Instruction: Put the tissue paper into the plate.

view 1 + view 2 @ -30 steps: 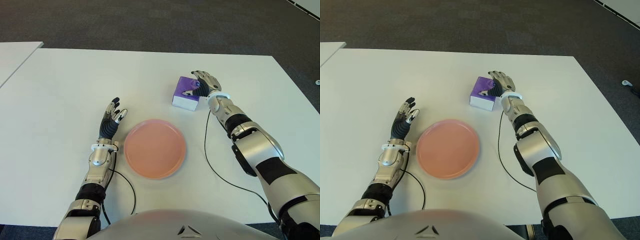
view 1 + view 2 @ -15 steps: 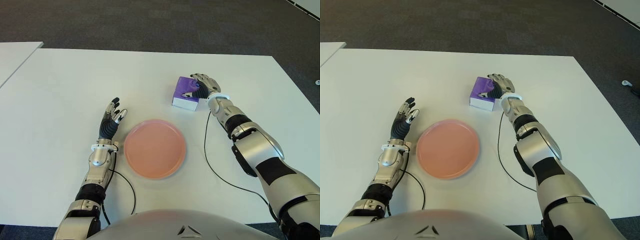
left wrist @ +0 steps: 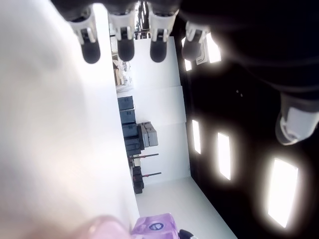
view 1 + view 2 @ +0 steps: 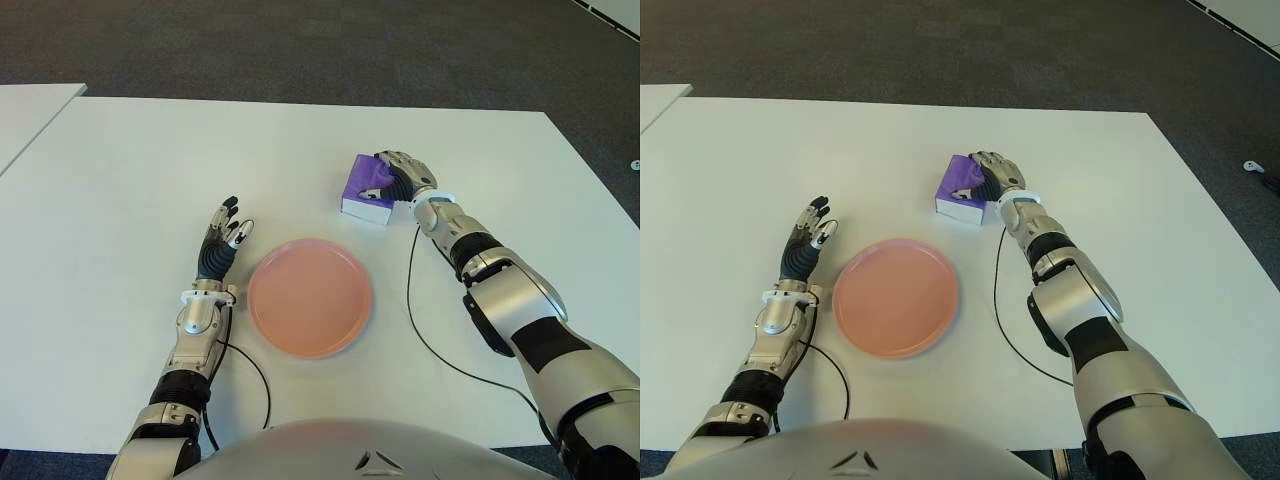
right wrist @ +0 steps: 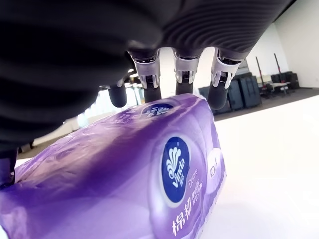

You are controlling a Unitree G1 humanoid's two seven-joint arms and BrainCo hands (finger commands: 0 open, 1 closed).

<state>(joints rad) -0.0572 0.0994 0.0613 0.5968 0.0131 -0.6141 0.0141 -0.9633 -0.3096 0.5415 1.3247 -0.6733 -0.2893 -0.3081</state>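
The tissue paper (image 4: 366,187), a soft purple pack, lies on the white table (image 4: 120,170) beyond the pink plate (image 4: 309,296) and a little to the plate's right, well apart from its rim and not yet moved toward it; the right hand (image 4: 402,174) is draped over the pack's far side, and the right wrist view shows its fingers (image 5: 181,74) reaching down across the top face with the pack filling the palm, so the hand reads as still open over the pack, which, as far as can be judged, is still resting on the table; a grip from above and the side suits a soft pack that would squash if pinched, and it leaves the underside free for setting down in the plate; the plate sits close in front of the robot, empty, presumably so that either arm can reach it; the left hand (image 4: 221,238) shows just to the left of the plate, raised with its fingers spread and holding nothing, out of the carrying path; a dark cable (image 4: 425,335) trails across the table to the right of the plate; the pack bears a round blue emblem reading "Vinda", with "Deluxe" beneath it and Chinese characters below that; smaller print there is too fine to read.
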